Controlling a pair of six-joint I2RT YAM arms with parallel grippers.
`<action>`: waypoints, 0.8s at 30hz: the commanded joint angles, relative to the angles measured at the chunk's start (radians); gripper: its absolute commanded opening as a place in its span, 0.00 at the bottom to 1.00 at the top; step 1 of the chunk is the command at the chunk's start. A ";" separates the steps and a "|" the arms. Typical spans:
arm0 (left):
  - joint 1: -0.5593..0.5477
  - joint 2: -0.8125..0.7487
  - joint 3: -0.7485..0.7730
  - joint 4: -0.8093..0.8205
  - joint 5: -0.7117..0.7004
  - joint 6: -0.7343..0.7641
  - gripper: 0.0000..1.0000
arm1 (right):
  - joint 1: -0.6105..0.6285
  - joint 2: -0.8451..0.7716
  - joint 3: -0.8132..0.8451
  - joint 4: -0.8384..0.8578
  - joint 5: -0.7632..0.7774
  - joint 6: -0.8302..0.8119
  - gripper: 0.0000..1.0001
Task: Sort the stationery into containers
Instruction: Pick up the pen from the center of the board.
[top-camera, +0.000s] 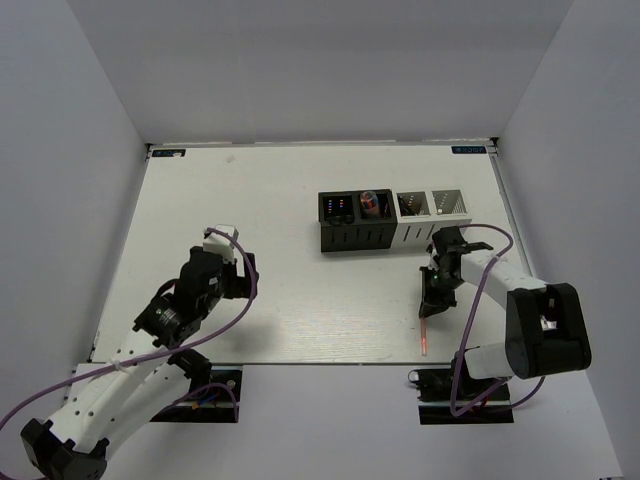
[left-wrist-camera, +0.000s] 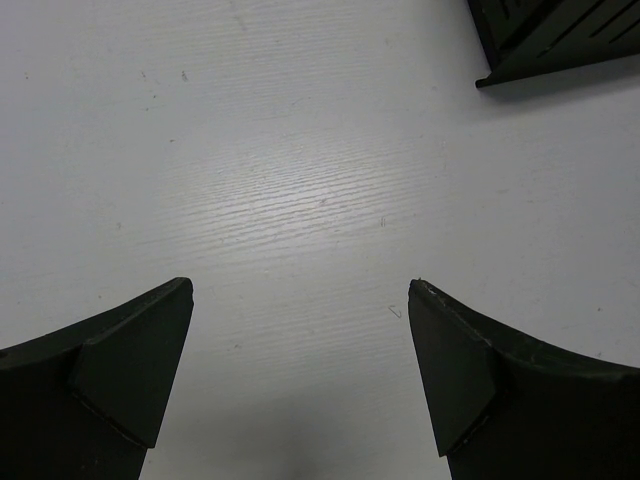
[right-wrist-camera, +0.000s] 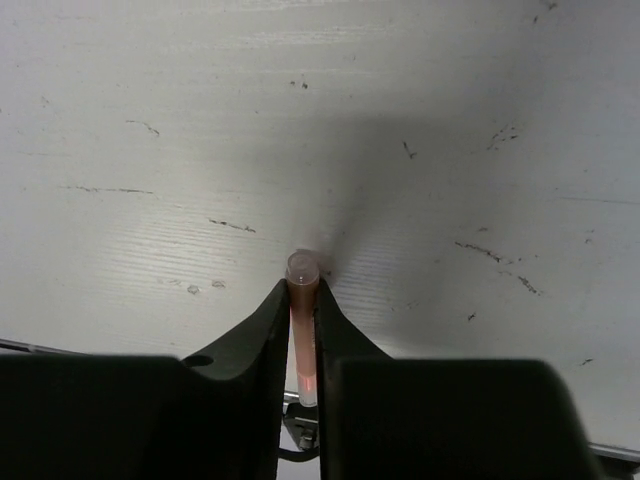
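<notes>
A thin salmon stick is pinched between the fingers of my right gripper, which is shut on it. Its clear-capped end pokes out past the fingertips, right at the table surface. In the top view the stick runs from the right gripper toward the near table edge. The containers stand as a row of black and white mesh cups at the back middle, with a red item showing in the right-hand black cup. My left gripper hovers open over bare table at the left, with nothing between its fingers.
A corner of the black containers shows at the top right of the left wrist view. White walls enclose the table on three sides. Purple cables loop along both arms.
</notes>
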 joint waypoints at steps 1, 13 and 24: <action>0.006 -0.019 -0.011 0.003 0.008 0.000 1.00 | 0.010 0.027 -0.002 0.032 0.067 0.023 0.12; 0.008 -0.020 -0.014 0.004 0.005 -0.002 1.00 | 0.027 -0.015 -0.005 0.082 0.137 0.034 0.00; 0.008 -0.020 -0.022 0.007 0.011 0.003 1.00 | 0.028 -0.157 -0.012 0.156 0.151 -0.029 0.00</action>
